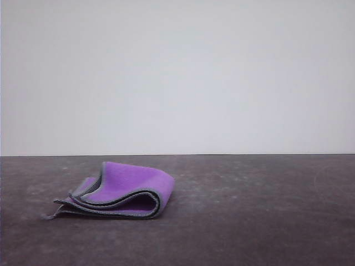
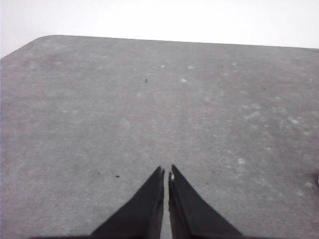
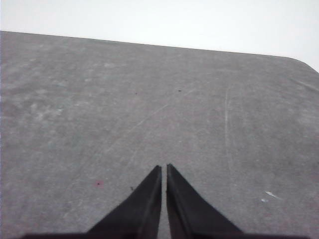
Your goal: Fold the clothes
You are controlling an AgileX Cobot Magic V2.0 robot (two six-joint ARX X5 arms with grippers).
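Front view shows the cloth [image 1: 125, 191] lying folded, purple outward, left of the desk's [image 1: 266, 221] middle, while the left gripper [image 2: 166, 172] and right gripper [image 3: 164, 169], jaws closed and empty, hover apart, so folding looks finished.

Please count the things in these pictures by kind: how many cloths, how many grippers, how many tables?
Cloth, purple and dark grey, folded: 1
Grippers, left gripper and right gripper, both shut and holding nothing: 2
Table, dark grey: 1
Total: 4
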